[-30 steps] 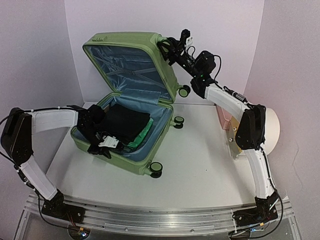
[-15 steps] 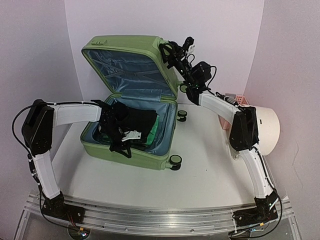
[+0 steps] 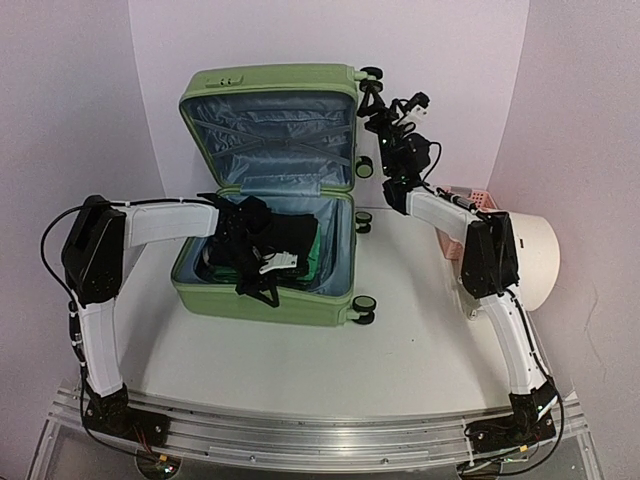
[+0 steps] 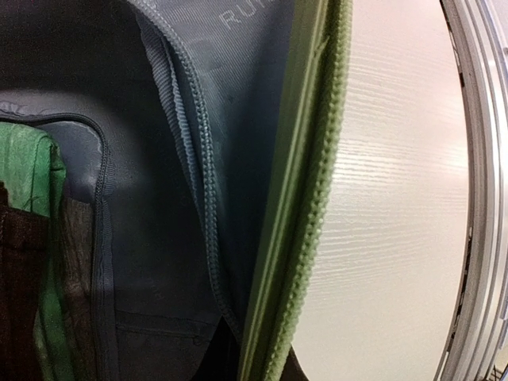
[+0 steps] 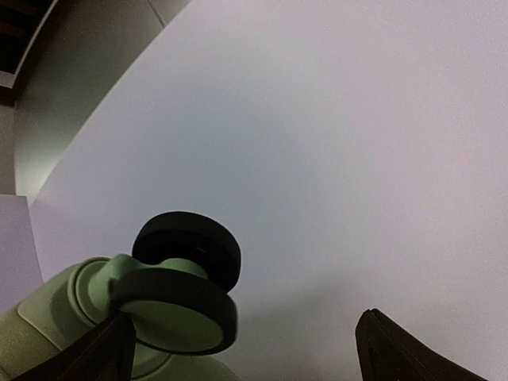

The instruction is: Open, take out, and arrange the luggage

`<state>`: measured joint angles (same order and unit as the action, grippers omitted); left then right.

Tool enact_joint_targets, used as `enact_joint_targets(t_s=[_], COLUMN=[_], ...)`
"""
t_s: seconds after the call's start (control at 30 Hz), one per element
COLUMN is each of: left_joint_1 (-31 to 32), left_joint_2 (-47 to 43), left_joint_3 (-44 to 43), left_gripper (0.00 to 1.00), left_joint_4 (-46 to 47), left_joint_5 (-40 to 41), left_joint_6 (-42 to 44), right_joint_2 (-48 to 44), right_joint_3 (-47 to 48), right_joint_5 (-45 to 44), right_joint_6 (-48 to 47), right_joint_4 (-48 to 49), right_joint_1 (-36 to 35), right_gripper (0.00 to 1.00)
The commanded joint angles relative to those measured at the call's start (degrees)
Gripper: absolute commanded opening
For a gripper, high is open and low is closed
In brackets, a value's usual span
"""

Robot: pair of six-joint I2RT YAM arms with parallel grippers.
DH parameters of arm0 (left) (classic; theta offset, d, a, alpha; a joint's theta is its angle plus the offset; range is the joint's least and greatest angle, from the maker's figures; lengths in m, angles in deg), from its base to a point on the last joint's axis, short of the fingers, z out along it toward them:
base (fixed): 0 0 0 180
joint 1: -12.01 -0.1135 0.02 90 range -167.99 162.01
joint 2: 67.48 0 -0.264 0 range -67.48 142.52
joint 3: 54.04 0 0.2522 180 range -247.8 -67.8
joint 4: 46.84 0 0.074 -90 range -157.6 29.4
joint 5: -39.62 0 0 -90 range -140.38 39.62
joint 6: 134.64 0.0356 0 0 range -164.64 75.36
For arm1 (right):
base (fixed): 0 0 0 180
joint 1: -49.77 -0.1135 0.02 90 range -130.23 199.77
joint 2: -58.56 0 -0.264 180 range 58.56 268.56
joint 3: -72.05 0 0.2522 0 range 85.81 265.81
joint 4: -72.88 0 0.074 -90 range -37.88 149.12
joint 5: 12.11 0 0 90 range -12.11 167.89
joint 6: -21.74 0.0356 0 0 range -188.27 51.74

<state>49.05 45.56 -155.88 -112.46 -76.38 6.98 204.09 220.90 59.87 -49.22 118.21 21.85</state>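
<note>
Luggage [image 3: 265, 300] lid [image 3: 270, 130] upright, unheld, near desk [image 3: 420, 330] back edge. Right claw [image 3: 378, 100] wide open beside wheel [image 5: 178, 294], left claw [image 3: 260, 287] clamped on front rim. Could slam shut.

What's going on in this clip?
The luggage lies open on the table, lid upright, dark and green clothes inside. The left gripper sits shut at the lower half's near rim; whether it grips the rim is unclear. The right gripper, fingers apart, is beside a wheel at the lid's top corner.

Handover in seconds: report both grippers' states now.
Left gripper: closed on the luggage rim.
Right gripper: open, holding nothing, beside a wheel.
</note>
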Motion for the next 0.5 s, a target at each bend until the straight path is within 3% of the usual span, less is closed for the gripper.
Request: enact_joint_targets(t_s=[0.0, 0.2, 0.27, 0.4, 0.43, 0.47], left_joint_1=[-3.11, -3.11, -3.32, -4.07, -4.14, -4.16], left_joint_2=[3.11, 2.48, 2.41, 4.25, 5.13, 5.67], left_joint_3=[-3.44, -4.45, -6.08, -15.90, -21.31, -24.77], left_gripper=[0.00, 0.00, 0.04, 0.40, 0.57, 0.66], left_joint_4=[17.79, 16.15, 13.96, 5.53, 0.86, -2.72], left_joint_5=[2.73, 1.56, 1.65, -0.08, -1.37, -2.47], left_joint_6=[-4.96, -3.19, 0.94, 5.00, 7.20, 8.39], right_joint_2=[-6.06, -10.63, -10.43, -10.81, -11.25, -11.51], right_joint_3=[-4.50, -6.44, -5.07, -5.61, -5.54, -5.59], right_joint_5=[-4.57, -2.80, -2.26, -2.99, -3.50, -3.82], right_joint_6=[-2.65, -5.84, -4.81, -2.04, -1.63, -1.49], right_joint_4=[-3.51, -12.06, -16.71, -20.30, -21.65, -22.36], right_joint_1=[-0.29, -0.29, -0.29, -0.29, -0.29, -0.29], right_gripper=[0.98, 0.98, 0.98, 0.98, 0.98, 0.98])
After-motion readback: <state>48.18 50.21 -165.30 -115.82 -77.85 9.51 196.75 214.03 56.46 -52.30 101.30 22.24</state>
